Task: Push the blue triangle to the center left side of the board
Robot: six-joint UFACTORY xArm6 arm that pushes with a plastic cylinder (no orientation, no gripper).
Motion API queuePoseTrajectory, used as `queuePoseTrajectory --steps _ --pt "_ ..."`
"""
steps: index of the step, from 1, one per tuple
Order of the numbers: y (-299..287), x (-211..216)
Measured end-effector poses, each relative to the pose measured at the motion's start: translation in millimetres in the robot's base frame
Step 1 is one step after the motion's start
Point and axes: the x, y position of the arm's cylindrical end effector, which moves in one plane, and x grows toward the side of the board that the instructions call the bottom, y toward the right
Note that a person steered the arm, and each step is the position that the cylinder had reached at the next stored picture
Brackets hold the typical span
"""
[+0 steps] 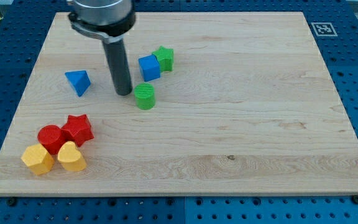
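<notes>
The blue triangle (78, 82) lies on the wooden board (241, 124) at the upper left. My tip (123, 93) touches the board to the right of the triangle, with a clear gap between them. A green cylinder (145, 96) sits just right of my tip. A blue cube (149, 67) and a green star (164, 58) sit side by side above and to the right of my tip.
A red cylinder (51, 138), a red star (78, 129), a yellow hexagon (37, 159) and a yellow heart-shaped block (71, 157) cluster at the board's lower left. A marker tag (322, 28) sits at the upper right corner.
</notes>
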Motion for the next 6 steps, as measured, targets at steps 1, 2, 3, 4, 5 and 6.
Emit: queuePoseTrajectory --steps 1,2,3,4,5,6 --pt "-50 0" --pt "-77 0" --pt "-94 0" --pt "-104 0" --pt "-115 0" --pt "-145 0"
